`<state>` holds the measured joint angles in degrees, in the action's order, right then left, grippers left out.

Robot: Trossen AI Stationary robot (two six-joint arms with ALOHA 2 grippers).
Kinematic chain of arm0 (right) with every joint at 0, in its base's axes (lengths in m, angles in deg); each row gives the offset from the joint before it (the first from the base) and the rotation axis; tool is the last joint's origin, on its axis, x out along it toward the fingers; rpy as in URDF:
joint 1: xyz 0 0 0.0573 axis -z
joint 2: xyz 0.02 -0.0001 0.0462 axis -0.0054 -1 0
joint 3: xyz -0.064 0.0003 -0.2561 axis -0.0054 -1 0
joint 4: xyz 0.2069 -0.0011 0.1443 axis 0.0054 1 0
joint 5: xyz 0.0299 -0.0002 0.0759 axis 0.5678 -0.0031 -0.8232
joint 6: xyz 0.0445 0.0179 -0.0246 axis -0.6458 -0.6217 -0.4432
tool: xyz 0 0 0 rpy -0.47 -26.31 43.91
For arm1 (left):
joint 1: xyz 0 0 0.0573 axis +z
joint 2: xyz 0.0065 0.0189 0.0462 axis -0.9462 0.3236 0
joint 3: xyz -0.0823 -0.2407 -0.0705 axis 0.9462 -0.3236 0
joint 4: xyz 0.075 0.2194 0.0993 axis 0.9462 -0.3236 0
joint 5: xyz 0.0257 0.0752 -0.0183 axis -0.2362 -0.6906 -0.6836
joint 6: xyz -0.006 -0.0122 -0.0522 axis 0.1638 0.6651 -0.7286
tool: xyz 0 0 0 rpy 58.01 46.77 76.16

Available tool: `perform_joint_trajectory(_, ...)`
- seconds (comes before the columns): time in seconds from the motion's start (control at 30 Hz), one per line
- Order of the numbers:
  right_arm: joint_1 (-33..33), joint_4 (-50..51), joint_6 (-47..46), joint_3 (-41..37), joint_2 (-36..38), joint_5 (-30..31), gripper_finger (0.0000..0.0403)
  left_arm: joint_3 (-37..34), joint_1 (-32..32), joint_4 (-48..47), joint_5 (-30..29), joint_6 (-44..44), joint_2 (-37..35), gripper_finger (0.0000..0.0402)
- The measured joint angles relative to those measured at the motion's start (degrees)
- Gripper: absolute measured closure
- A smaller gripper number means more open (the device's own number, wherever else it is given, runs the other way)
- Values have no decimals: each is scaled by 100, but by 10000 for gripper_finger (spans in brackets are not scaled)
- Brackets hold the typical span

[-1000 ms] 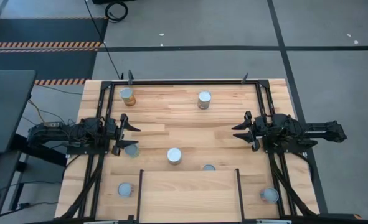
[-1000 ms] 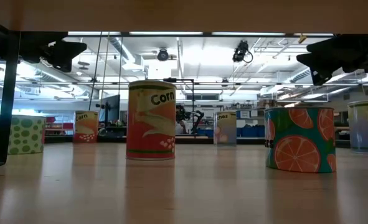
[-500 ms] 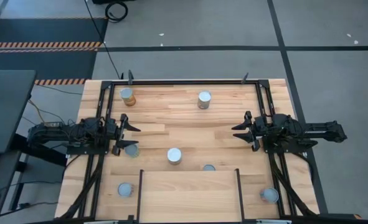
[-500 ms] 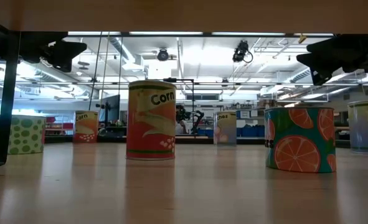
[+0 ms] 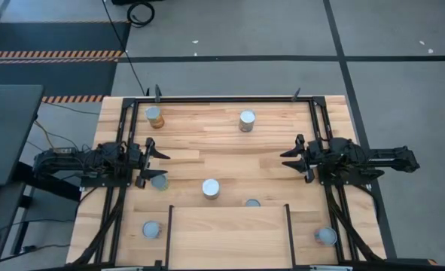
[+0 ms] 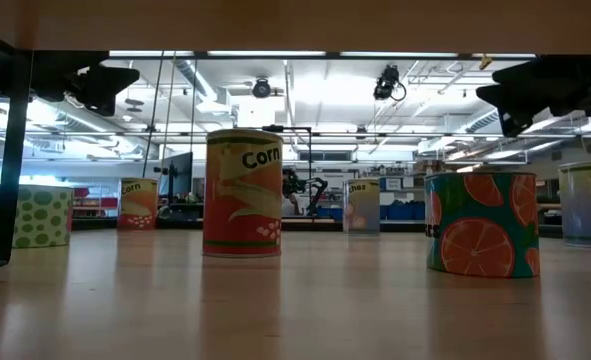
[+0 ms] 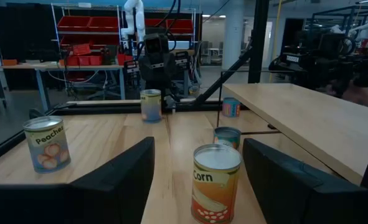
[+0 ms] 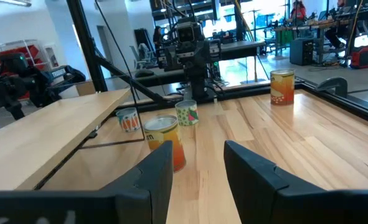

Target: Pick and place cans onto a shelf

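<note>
Left claw [image 5: 156, 160] hovering over the counter's [image 5: 207, 143] left side, fingers spread wide, holding nothing, a can [image 5: 159, 181] just beside it. More cans scattered across: tan-sided can [image 5: 154, 116] far left, Corn can [image 5: 211, 188] in the middle, another [image 5: 247, 120] farther back. Shelf [image 5: 227, 233] at the near edge, bare. Right claw [image 5: 291, 161] hovering over the right side, partly open, gripping nothing.
</note>
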<state>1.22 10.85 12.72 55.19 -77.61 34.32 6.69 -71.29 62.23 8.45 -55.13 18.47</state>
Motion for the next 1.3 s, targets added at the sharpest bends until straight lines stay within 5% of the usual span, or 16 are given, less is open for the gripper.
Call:
perform_joint_trajectory(0.13,0,-508,-936,1,-5,175,252,0,-2,1,-2,0,-2,152)
perform_joint_trajectory(0.3,2,-1097,-2835,110,-53,1096,252,-2,-2,2,0,0,-2,152)
perform_joint_trajectory(0.43,-68,-248,-2559,912,-432,1096,257,0,0,0,-2,0,-2,152)
perform_joint_trajectory(0.67,-35,1938,-2805,2909,-2118,1460,259,0,0,0,-2,0,-2,152)
perform_joint_trajectory(0.97,554,1892,-764,4513,-4766,1328,244,0,-2,0,-2,0,-2,152)
perform_joint_trajectory(1.13,928,1923,252,5206,-6161,470,184,0,-2,0,-2,0,-2,152)
perform_joint_trajectory(1.3,1166,2008,841,5774,-7188,685,96,0,-1,0,-2,0,-2,152)
